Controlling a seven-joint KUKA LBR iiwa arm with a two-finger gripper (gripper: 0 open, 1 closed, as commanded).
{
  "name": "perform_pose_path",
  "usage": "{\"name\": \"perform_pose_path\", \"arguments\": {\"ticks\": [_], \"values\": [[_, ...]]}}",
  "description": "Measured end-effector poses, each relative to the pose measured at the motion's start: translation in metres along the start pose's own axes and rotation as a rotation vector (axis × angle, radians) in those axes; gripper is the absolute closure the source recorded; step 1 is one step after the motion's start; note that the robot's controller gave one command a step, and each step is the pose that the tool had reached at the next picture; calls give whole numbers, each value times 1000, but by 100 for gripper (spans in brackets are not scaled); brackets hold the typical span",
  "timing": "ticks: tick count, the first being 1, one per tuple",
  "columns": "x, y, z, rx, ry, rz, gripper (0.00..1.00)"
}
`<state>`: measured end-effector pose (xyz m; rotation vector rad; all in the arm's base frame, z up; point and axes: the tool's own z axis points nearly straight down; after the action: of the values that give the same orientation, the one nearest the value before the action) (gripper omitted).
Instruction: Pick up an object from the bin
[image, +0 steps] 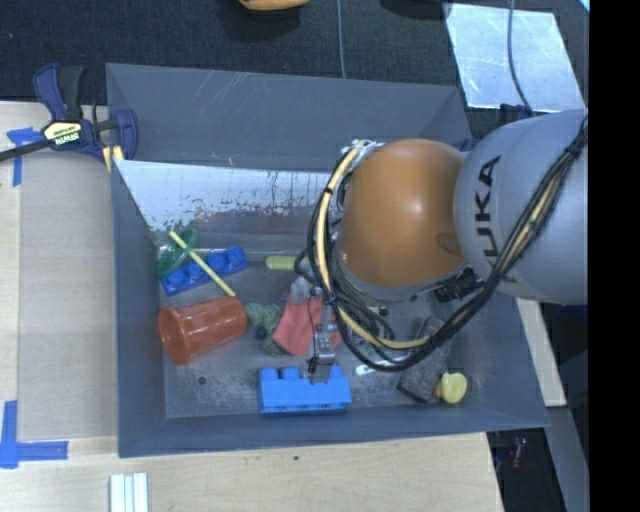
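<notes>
My gripper (322, 362) reaches down from under the arm's orange cover at the bin's front middle. Its tip is at the top edge of a blue toy brick (305, 391) that lies flat near the front wall. Just behind and left of the tip is a red, soft-looking piece (295, 327), touching or very close to the gripper. A small dark green thing (263, 318) lies to the left of the red piece.
An orange cup (202, 330) lies on its side at the left. Behind it are a second blue brick (206, 270), a yellow stick (203, 262) and a green piece (166, 265). A small yellow thing (280, 263) lies mid-back. A yellow ball (453, 387) sits front right.
</notes>
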<state>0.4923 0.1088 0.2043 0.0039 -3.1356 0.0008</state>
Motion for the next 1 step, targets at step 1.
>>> {"name": "perform_pose_path", "arguments": {"ticks": [1], "values": [[-2,-1,-4,-1,-8,2,0]]}}
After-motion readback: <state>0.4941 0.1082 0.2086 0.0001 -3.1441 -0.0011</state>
